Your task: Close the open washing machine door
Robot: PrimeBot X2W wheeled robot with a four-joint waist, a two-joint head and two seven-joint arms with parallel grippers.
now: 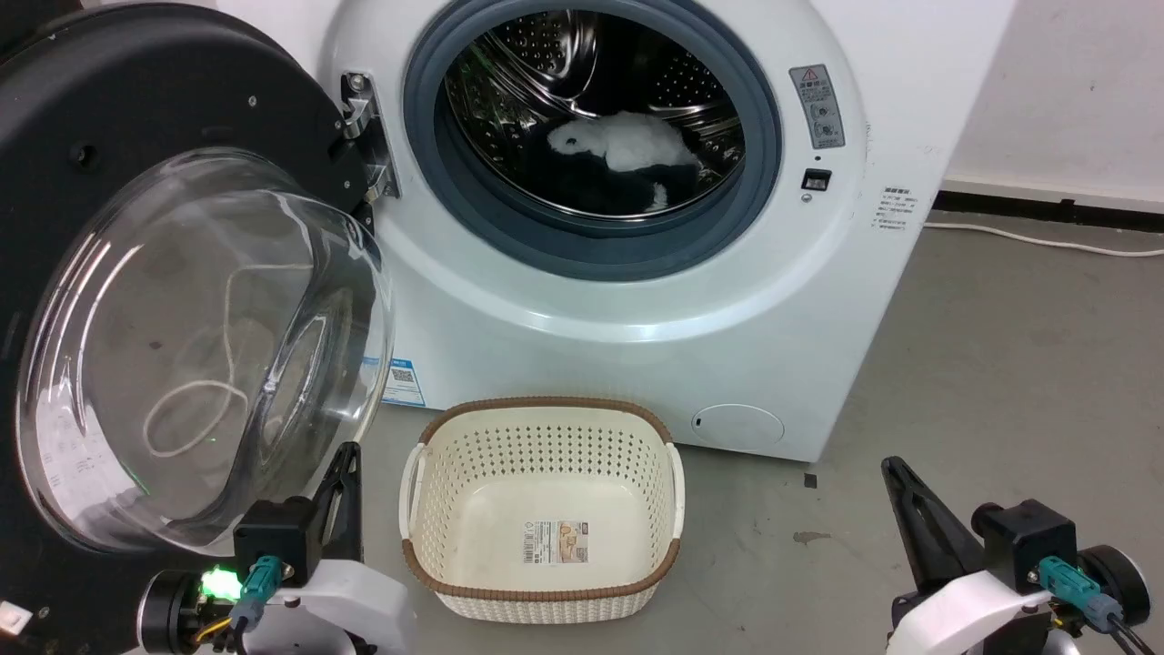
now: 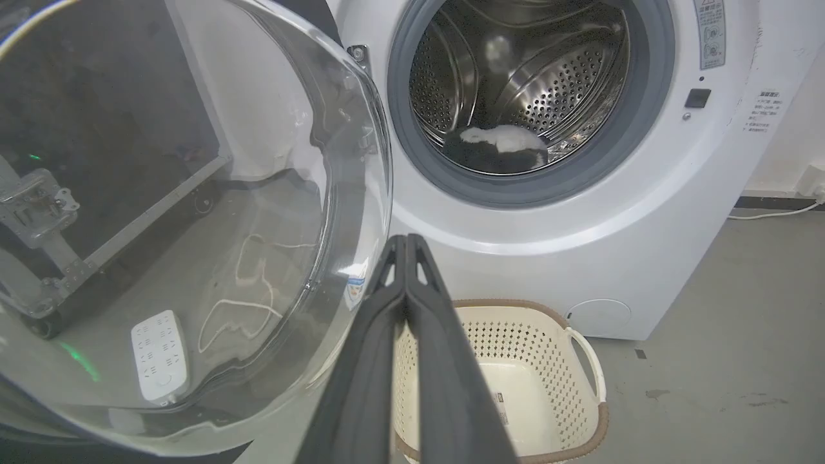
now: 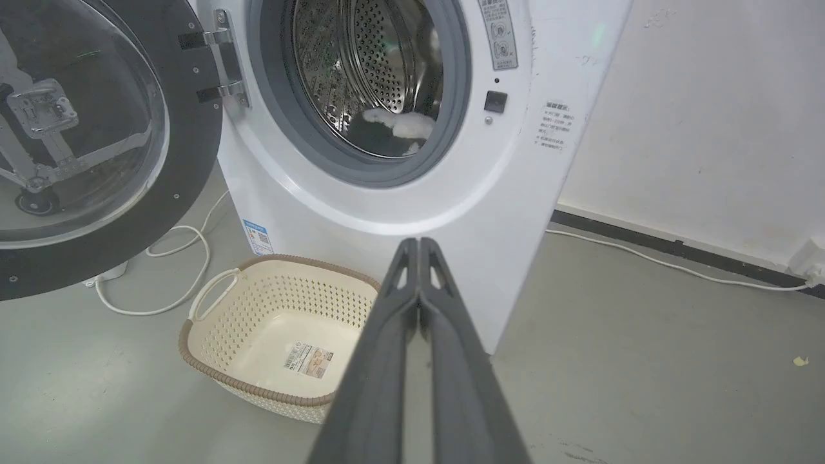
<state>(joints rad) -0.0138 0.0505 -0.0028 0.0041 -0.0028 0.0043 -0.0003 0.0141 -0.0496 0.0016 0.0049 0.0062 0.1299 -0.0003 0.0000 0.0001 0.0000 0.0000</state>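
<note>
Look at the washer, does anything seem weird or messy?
Nothing is spilled or broken. The washing machine door hangs wide open on the left, and a fluffy white-and-black thing lies in the drum while the basket in front sits empty.

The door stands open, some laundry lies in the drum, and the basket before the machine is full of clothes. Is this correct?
No. The basket is empty, as the head view shows. The door does stand open, and laundry does lie in the drum.
</note>
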